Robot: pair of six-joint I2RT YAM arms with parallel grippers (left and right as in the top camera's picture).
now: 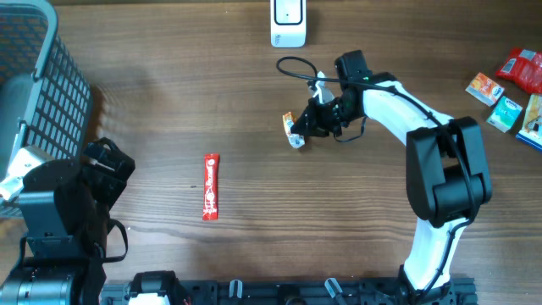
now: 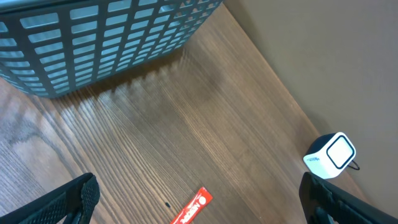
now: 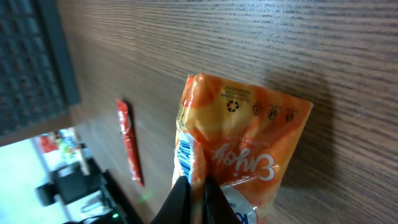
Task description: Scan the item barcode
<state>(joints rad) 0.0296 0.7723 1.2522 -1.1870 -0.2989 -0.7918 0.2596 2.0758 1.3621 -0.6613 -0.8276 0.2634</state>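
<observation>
Pinching the pouch (image 3: 245,140) by one edge, our right gripper (image 3: 196,198) is closed almost fully, with the two fingers pressed together on the thin orange film. We think this edge grip is chosen so that the printed faces stay uncovered. In the wrist view a small blue and white striped patch shows on the pouch's left side, and it may be the barcode, but we cannot read it. The pouch hangs just in front of the fingers, low over the table (image 1: 254,254). We cannot tell if its far end rests on the wood or is lifted a little. From above, the pouch is near the middle of the table, on the same line as the white scanner (image 1: 288,23) at the far edge, but well apart from it. So we judge that the item is about to be let go here on the table, not carried to the scanner window now. A red stick (image 1: 210,186) lies flat on the table to the left of the pouch, and some more packets (image 1: 508,85) wait at the right edge, probably for later scanning. Our left gripper (image 1: 108,163) stands wide open and holds nothing, beside the grey basket (image 1: 38,80). We suppose the basket is placed there to take the scanned items.
</observation>
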